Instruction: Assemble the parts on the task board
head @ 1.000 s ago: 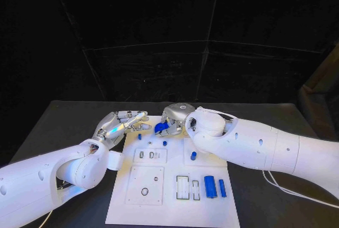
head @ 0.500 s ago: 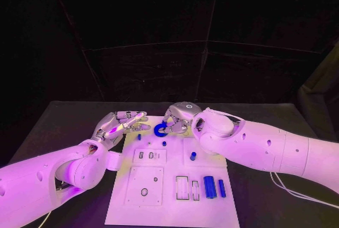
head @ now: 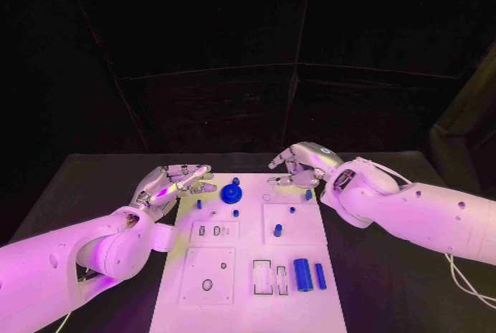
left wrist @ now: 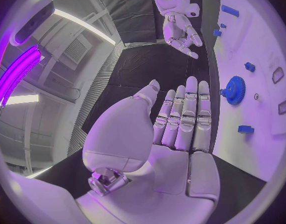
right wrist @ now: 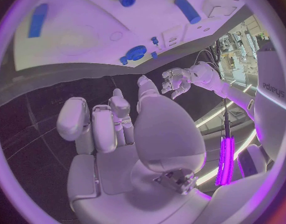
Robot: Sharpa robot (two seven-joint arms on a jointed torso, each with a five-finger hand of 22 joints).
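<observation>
A blue gear [head: 229, 195] is seen lying at the far end of the white task board [head: 238, 290]. Nothing is held by the left hand [head: 170, 183] or the right hand [head: 299, 166]; fingers are kept apart, beside the gear.

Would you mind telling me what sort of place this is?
Probably a robot lab: a white board with small blue parts, such as a gear, lies on a black table backed by dark curtains.
</observation>
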